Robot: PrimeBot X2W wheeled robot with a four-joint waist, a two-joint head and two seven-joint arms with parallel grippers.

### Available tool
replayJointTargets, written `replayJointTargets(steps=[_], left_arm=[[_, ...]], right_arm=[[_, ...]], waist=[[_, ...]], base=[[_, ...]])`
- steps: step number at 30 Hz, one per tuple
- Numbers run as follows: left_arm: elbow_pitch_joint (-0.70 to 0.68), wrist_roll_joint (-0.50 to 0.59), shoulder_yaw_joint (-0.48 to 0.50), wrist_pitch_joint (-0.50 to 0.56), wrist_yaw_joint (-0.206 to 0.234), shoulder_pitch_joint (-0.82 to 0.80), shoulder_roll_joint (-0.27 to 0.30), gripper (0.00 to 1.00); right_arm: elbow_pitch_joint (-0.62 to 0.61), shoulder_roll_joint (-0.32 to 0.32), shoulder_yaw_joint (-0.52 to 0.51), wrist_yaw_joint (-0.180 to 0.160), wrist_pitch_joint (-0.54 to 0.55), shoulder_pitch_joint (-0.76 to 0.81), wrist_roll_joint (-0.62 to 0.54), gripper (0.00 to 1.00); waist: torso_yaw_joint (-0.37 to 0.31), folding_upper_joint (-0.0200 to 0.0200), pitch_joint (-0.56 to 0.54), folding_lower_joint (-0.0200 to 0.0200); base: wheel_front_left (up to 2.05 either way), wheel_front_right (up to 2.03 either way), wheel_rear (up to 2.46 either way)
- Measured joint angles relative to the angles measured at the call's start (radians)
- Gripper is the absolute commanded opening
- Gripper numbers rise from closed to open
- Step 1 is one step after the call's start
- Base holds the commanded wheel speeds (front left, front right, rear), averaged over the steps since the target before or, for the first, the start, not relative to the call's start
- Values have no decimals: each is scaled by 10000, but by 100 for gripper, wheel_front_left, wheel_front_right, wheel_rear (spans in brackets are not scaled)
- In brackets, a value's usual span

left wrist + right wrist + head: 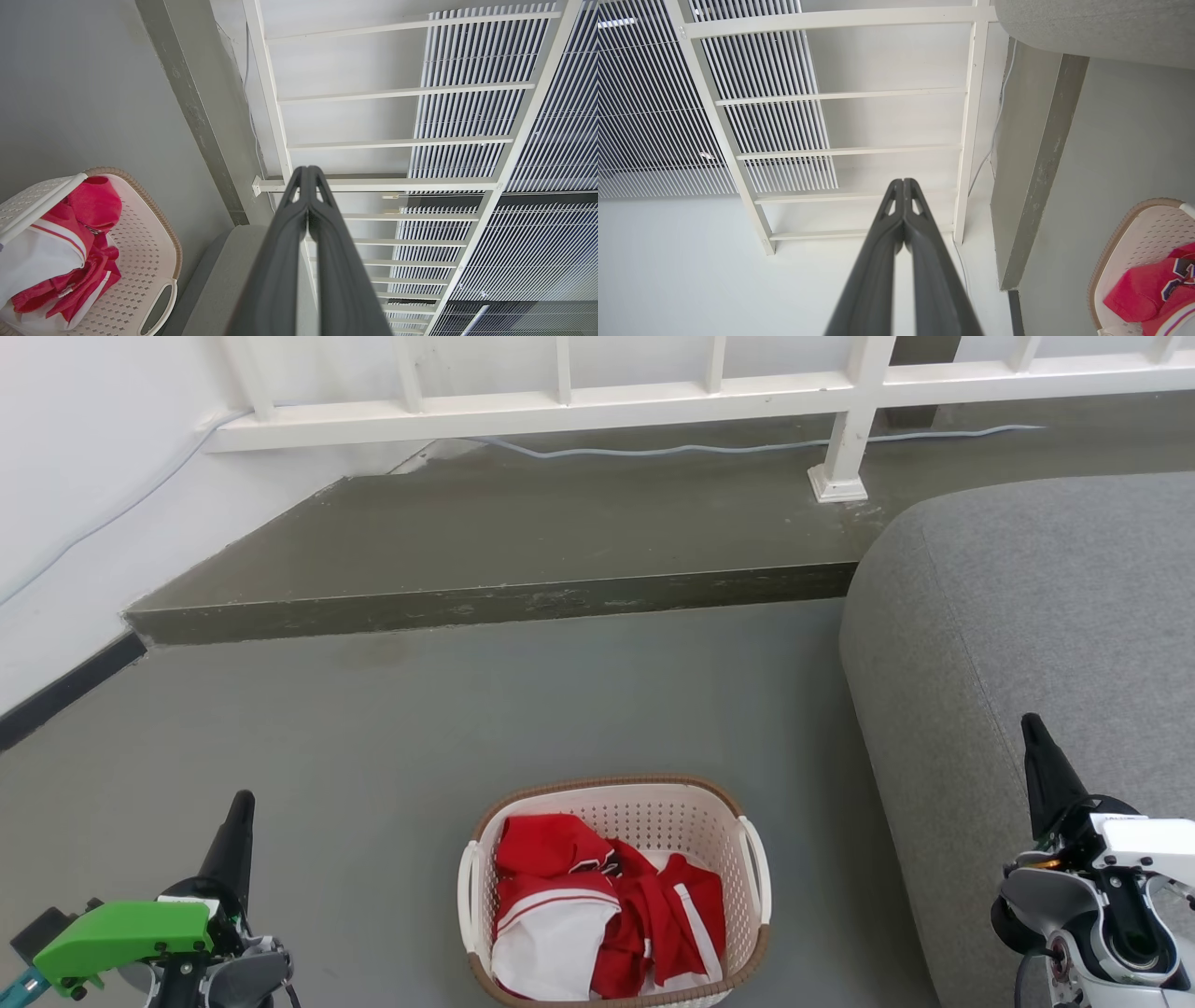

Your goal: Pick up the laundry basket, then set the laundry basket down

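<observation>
A: What takes up most of the scene?

B: The grey floor (373,728). A grey upholstered seat (1027,616) is on the right. Behind them is a raised concrete step (560,532), and a white railing (560,401) stands on it.

A: And where is the laundry basket (653,814)?

B: It stands upright on the floor, low in the middle of the head view. It is near the seat's left edge and between the two arms. It has a brown rim, and a white handle (754,868) shows on each side.

A: Is anything inside?

B: Yes, a heap of red and white clothes (579,887).

A: What about the left gripper (245,800)?

B: It is at the lower left, well apart from the basket. Its wrist view shows the two dark fingers (280,242) pressed together with nothing between them.

A: And the right gripper (1032,723)?

B: It is at the lower right, in front of the seat and clear of the basket. Its fingers (924,261) are also squeezed together and hold nothing.

A: Anything smaller?

B: A pale cable (653,450) runs along the step under the railing.
</observation>
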Motion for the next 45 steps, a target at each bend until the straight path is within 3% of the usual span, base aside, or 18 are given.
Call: replayJointTargets(steps=[45], left_arm=[[-4,0,8,2,0,0,-2,0]], right_arm=[[-19,10,-8,0,27,-1,0,0]], waist=[[0,0,1,0]], base=[[0,0,0]])
